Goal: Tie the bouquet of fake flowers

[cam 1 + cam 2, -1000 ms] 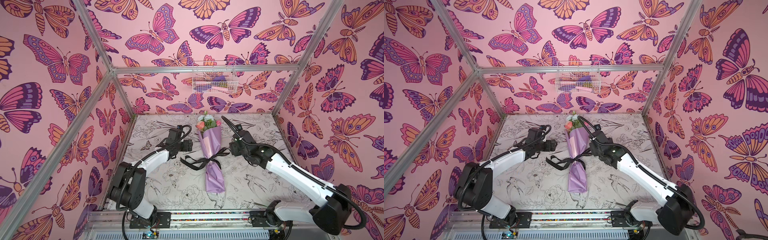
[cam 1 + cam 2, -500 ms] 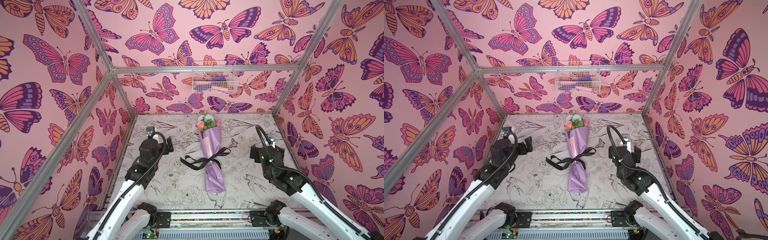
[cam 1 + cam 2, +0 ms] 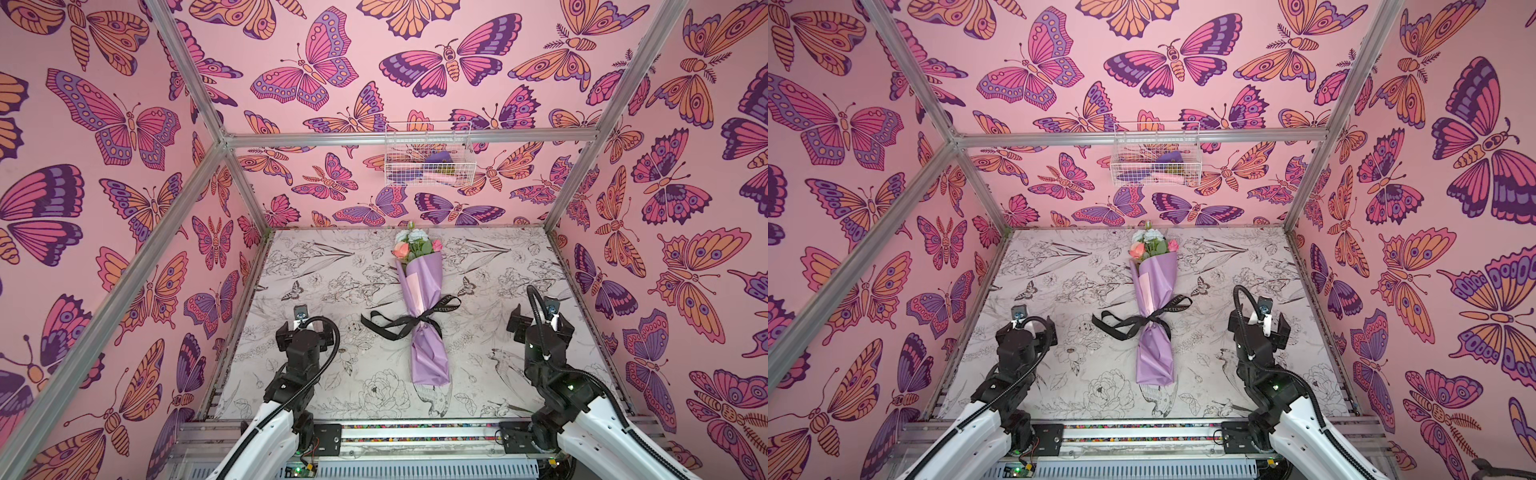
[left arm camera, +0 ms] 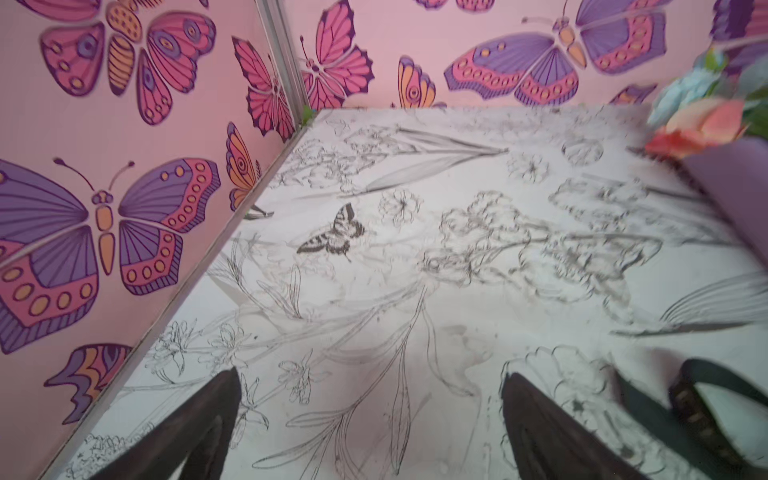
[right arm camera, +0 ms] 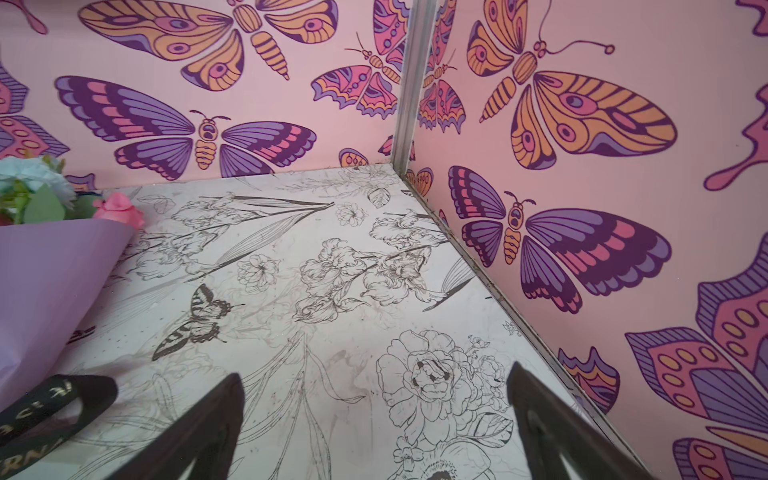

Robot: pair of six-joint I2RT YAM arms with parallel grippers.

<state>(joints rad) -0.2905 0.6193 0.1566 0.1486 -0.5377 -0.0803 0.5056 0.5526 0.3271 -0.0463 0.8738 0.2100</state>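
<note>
In both top views the bouquet (image 3: 420,286) (image 3: 1152,291) lies along the middle of the table (image 3: 353,282), blooms toward the back wall. A black ribbon (image 3: 401,325) lettered "ETERN" is knotted round its wrap. A wire basket (image 3: 428,153) on the wall holds purple and pink items.

Left wrist: the left gripper (image 4: 370,376) stands wide and empty, a ribbon loop beside it.

Right wrist: the right gripper (image 5: 374,372) stands wide and empty, the bouquet alongside.

Bouquet (image 3: 424,316) wrap — matt paper; ribbon (image 3: 409,322) — woven cloth.
</note>
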